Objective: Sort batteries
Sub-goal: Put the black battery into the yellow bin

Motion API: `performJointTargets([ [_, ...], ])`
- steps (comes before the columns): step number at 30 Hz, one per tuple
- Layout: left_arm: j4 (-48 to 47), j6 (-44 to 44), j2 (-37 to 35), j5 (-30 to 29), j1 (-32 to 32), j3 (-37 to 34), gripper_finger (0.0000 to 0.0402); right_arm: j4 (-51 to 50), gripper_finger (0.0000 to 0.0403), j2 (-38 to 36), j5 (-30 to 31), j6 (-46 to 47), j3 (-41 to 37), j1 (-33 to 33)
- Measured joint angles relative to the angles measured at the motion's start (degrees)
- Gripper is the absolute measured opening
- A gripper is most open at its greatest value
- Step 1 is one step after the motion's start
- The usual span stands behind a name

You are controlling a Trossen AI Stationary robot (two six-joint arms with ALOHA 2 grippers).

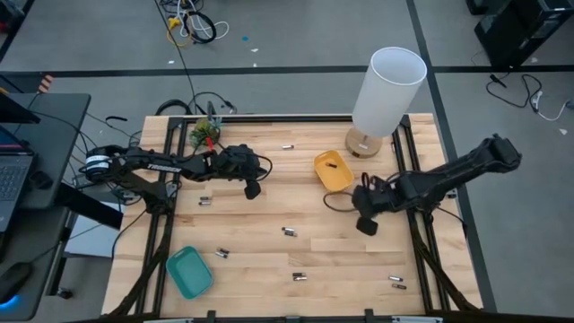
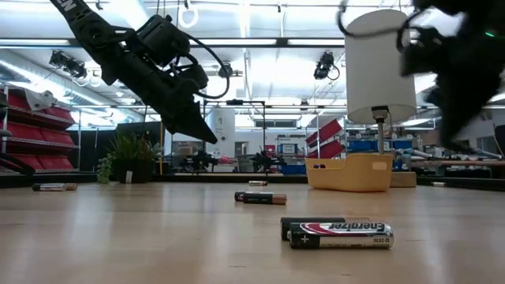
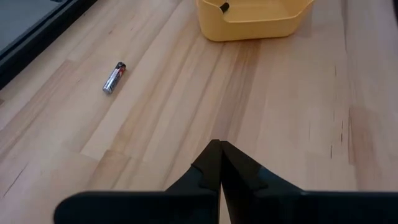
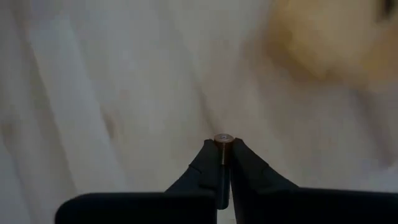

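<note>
"Energizer" on nearest battery [image 2: 340,235].

grey floor [image 1: 296,36], white lamp [image 1: 387,90], laptop [image 1: 11,179]

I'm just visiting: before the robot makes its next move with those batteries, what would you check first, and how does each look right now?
1. Right gripper shut on a battery: ok.
2. Yellow tray close beside the right gripper: ok.
3. Room left in the yellow tray, one dark battery inside: ok.
4. Left gripper shut, holding nothing: ok.
5. Held battery's type: cannot tell.
</note>
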Motion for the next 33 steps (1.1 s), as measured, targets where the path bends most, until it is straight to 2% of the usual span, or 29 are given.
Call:
performJointTargets([
  [8, 0.0, 0.34, 0.0, -0.09, -2.1, 0.0, 0.0016, 6.21, 0.0014, -0.02, 5.61, -9.87, 4.4, -8.85],
  [16, -0.11, 1.74, 0.0, -1.9, -2.87, 0.0, 0.0016, 14.96, 0.0014, -0.02, 5.92, -15.49, 4.49, -17.07],
  [21, -1.42, 1.75, 0.0, -2.4, -2.88, 0.0, 0.0016, 15.67, 0.0015, -0.02, 5.92, -15.82, 4.41, -20.26],
  [26, -1.59, 1.76, 0.0, -4.08, -2.87, 0.0, 0.0016, 21.56, 0.0019, -0.07, 5.9, -15.74, 2.2, -22.53],
  [33, -1.86, 1.76, 0.0, -4.2, -2.87, 0.0, 0.0016, 22.96, 0.0062, -0.07, 5.92, -15.24, 0.97, -25.38],
])
